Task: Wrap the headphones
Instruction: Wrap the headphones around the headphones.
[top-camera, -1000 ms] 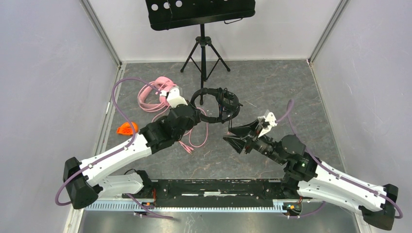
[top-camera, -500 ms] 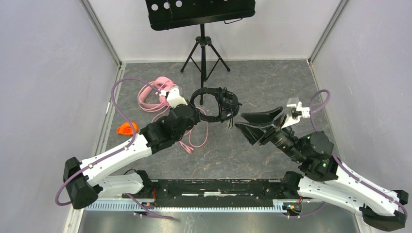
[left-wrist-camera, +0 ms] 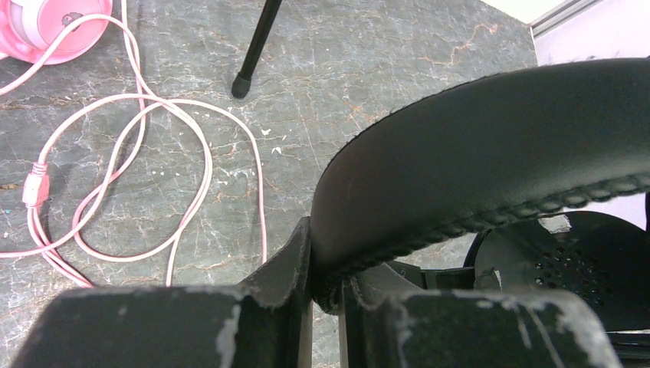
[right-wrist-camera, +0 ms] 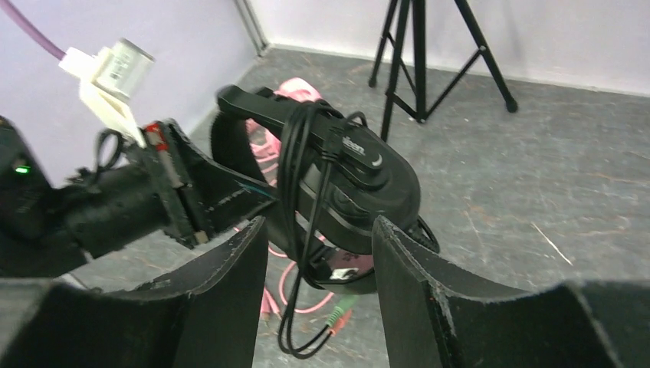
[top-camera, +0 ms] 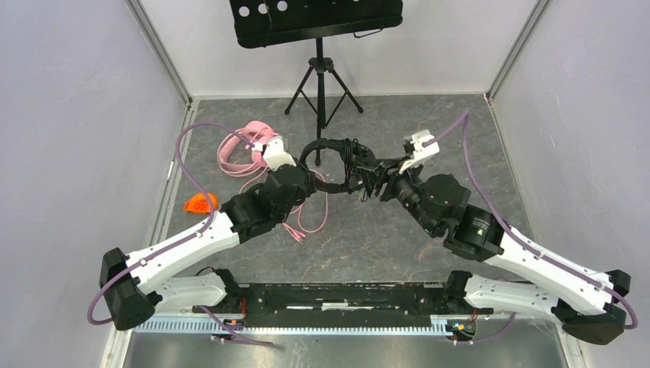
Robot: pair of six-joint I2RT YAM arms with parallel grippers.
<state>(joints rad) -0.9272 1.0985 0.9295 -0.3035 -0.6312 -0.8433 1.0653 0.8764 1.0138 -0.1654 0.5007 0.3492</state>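
Observation:
The black headphones (top-camera: 342,164) hang off the floor, their thin black cable wound around the folded cups (right-wrist-camera: 360,180). My left gripper (top-camera: 305,181) is shut on their padded headband (left-wrist-camera: 475,153), which fills the left wrist view between the closed fingers of the left gripper (left-wrist-camera: 326,264). My right gripper (top-camera: 377,181) stands open, its fingertips either side of the lower cups (right-wrist-camera: 318,245). A cable loop with green and orange plugs (right-wrist-camera: 337,316) dangles between the fingers. The pink headphones (top-camera: 244,147) lie on the floor behind the left arm, with their pink cable (left-wrist-camera: 153,153) looped loosely.
A black music stand (top-camera: 316,21) on a tripod (top-camera: 322,84) stands at the back; one tripod foot (left-wrist-camera: 242,83) rests near the pink cable. An orange object (top-camera: 199,203) lies at the left by the wall. Pale walls close in both sides.
My right gripper swung out to the right, then came forward and left up to the black headphones' cups. The left gripper and the headphones stayed put.

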